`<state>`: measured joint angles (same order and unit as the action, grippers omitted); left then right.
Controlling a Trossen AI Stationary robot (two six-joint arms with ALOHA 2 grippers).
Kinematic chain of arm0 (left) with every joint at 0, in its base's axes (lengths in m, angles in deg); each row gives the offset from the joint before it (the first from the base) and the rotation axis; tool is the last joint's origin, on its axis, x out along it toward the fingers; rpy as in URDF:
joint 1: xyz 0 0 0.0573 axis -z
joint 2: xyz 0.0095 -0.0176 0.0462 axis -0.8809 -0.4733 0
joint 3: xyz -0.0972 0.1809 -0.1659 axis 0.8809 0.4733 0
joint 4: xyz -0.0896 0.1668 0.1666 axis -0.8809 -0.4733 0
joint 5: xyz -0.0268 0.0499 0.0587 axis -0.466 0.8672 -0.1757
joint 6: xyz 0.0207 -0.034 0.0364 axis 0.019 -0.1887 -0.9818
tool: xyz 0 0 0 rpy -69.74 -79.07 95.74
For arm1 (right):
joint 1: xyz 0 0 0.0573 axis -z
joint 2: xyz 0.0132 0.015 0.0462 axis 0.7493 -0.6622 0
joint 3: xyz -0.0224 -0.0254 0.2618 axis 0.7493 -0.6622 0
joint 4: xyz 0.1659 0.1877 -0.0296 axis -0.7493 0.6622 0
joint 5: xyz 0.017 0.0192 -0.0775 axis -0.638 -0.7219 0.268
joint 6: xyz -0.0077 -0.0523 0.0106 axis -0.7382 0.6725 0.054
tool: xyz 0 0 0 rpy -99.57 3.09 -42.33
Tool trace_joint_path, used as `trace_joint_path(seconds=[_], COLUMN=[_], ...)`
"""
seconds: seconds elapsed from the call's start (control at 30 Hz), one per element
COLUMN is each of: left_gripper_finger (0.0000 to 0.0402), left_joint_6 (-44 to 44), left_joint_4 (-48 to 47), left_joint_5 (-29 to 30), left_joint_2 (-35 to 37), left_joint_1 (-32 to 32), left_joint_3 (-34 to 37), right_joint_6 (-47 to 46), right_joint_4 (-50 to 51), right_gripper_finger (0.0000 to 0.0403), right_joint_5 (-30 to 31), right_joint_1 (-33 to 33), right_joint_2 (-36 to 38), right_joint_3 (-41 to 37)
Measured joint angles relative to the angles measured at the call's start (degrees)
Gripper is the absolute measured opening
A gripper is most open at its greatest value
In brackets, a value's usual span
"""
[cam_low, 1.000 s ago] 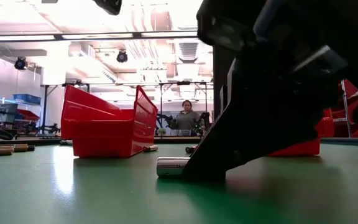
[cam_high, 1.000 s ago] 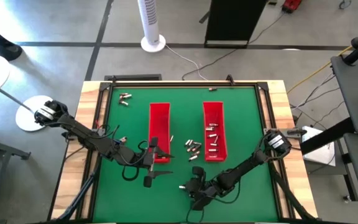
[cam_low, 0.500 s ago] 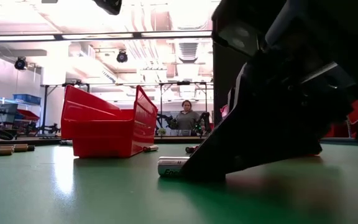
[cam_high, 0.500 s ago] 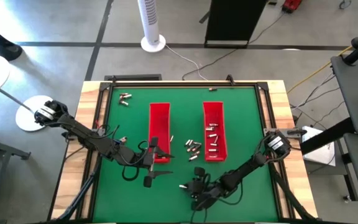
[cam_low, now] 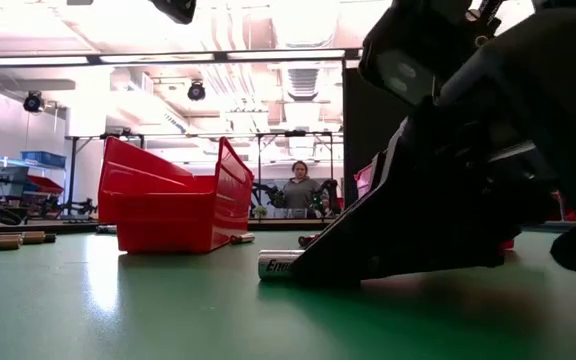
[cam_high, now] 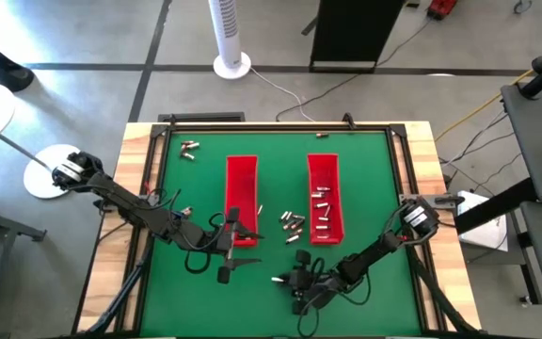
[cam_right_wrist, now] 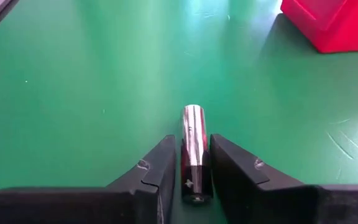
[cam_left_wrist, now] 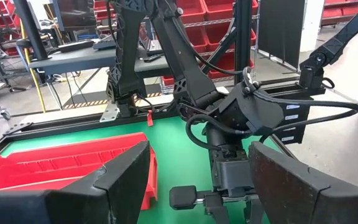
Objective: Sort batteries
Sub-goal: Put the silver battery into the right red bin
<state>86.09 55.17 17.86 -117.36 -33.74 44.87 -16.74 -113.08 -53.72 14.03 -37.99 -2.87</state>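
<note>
Right gripper: low on the green table; fingers flank a battery, grip uncertain
Left gripper: spread wide; beside left red tray

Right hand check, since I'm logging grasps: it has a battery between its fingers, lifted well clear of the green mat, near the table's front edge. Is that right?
Not quite. The battery does sit between the fingers of the right hand near the table's front edge, but it is not lifted: the low view shows it lying on the green mat.
</note>
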Motion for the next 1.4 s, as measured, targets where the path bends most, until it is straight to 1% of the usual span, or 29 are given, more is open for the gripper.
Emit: trace_joint_path(seconds=[0.17, 0.3, 0.43, 0.53, 0.6, 0.73, 0.87, 1.03, 1.1, 1.23, 1.4], left_gripper_finger=[0.0249, 0.0249, 0.0249, 0.0249, 0.0249, 0.0249, 0.0249, 0.0249, 0.0249, 0.0249, 0.0249], left_joint_6=[0.0, 0.0, 0.4, 0.4, 0.4, 0.8, 2.4, 1.2, 0.6, 0.1, 1.5], left_joint_4=[0.0, -0.3, -0.9, -1.1, -1.1, -1.6, -3.5, -3.6, -3.7, -5.8, -6.4], left_joint_5=[0.0, 0.0, 0.0, 0.0, 0.0, 0.0, 0.0, 0.1, 2.1, 9.2, 10.0], left_joint_2=[0.0, 0.0, 0.0, 0.0, 0.0, 0.0, 0.0, 0.0, 0.0, 0.0, 0.0], left_joint_1=[0.0, 0.0, 0.0, 0.0, 0.0, -0.1, -0.1, -0.2, -0.3, -0.3, -0.3], left_joint_3=[0.0, 0.0, 0.0, 0.0, 0.0, 0.0, 0.0, 0.0, 0.0, 0.0, 0.0], right_joint_6=[0.3, -0.7, -0.7, -0.7, -0.7, -0.4, -1.6, -2.2, -2.2, -1.8, -1.7], right_joint_4=[-1.6, -2.1, 0.3, 2.6, 3.3, 3.9, 6.7, 7.9, 8.2, 8.4, 8.9], right_gripper_finger=[0.0108, 0.0101, 0.0086, 0.0077, 0.0076, 0.0087, 0.0106, 0.0116, 0.011, 0.0085, 0.0052], right_joint_5=[1.0, 1.4, -0.1, -3.4, -4.4, -4.6, -4.8, -4.7, -4.9, -5.1, -5.2], right_joint_1=[0.2, 0.3, 0.4, 0.5, 0.6, 0.6, 0.5, 0.5, 0.5, 0.4, 0.4], right_joint_2=[-2.9, -5.1, -4.7, -3.3, -2.7, -2.4, -1.7, -1.4, -1.4, -1.4, -1.4], right_joint_3=[2.2, 3.4, 3.4, 3.4, 3.3, 3.3, 3.3, 3.3, 3.3, 3.3, 3.2])
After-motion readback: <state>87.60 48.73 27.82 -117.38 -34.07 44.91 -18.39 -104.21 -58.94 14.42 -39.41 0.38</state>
